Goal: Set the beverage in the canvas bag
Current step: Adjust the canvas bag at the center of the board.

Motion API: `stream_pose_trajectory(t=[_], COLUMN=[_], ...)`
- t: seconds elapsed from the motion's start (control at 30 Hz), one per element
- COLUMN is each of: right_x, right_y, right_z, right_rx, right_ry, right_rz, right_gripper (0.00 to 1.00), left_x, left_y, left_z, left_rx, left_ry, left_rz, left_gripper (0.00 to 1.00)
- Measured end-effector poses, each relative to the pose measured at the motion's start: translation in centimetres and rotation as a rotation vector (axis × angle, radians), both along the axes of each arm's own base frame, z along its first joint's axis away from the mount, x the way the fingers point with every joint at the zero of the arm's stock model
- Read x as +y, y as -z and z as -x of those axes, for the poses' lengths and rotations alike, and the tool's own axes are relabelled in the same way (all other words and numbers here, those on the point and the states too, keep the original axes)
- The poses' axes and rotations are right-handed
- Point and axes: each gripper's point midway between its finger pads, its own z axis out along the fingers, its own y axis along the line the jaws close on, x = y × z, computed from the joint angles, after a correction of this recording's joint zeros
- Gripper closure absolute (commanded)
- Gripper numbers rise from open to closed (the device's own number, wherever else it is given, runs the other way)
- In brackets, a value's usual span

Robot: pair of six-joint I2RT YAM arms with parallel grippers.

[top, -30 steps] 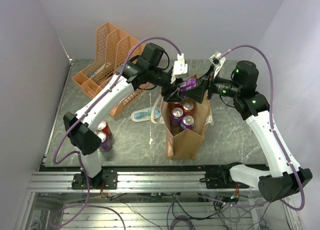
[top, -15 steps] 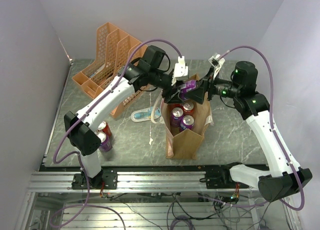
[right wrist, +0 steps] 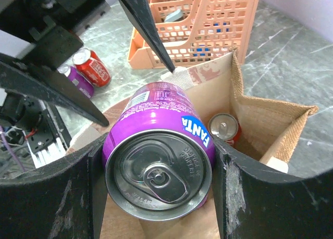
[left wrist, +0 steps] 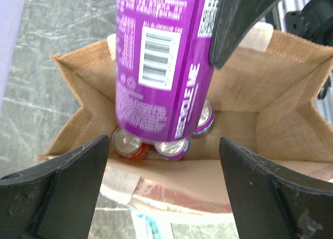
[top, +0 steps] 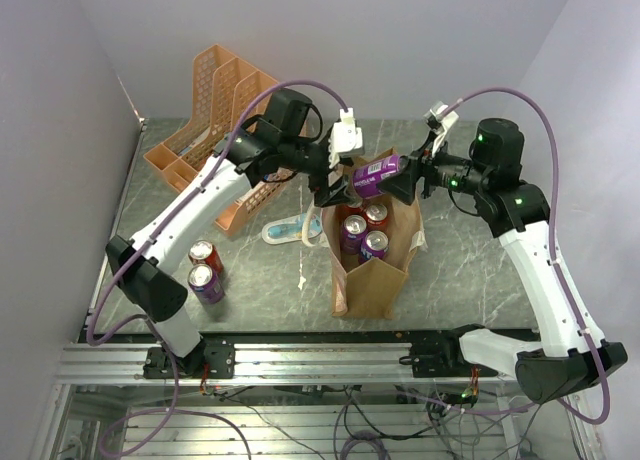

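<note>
Our right gripper (top: 407,183) clamps the purple can (top: 376,174) by its sides. The can lies tilted above the open mouth of the canvas bag (top: 372,280), which stands midway along the table's (top: 470,270) near edge. Our left gripper (top: 337,188) gapes wide, its fingers clear of the can. Inside the bag sit four cans (top: 361,230).

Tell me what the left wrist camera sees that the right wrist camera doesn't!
Only the left wrist view shows two purple cans in the bag. Only the right wrist view shows the can's pull-tab top, the orange mesh organiser and two cans on the table. Both show the purple can held over the open canvas bag, with a red can inside.
</note>
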Motion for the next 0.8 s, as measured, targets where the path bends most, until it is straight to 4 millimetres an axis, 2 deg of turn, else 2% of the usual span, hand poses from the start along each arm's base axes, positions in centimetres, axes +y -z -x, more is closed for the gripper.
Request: stream_pose_trajectory(t=[0.17,0.3,0.43,0.6,0.8], right_x=[-0.7,-1.1,-1.5,-1.7,-2.2], right_y=[0.9,2.0,3.1,4.7,7.9], right_z=[0.0,0.4,0.8,0.9,0.8], right_rx=[-0.007,0.012,0.032,0.056,0.095], right_ry=[0.011,0.001,-0.002,-0.006,0.0], right_rz=[0.055,0.094,0.132,0.161,0.208], right_gripper=[1.0,1.0,1.0,1.0,1.0], left_x=[2.4,4.3,5.4,4.5,2.7], left_y=[0.1,0.6,1.8,2.6,3.9], left_z=[-0.1,1.3,5.5,11.6,15.2], left_rx=[-0.063,-0.097,-0.104,-0.089,-0.022], left_ry=[-0.01,0.022,0.098,0.257,0.33], left_rz=[-0.044,-0.102,-0.187,-0.249,-0.275], left_gripper=[0.11,0.1,0.1,0.08,0.07])
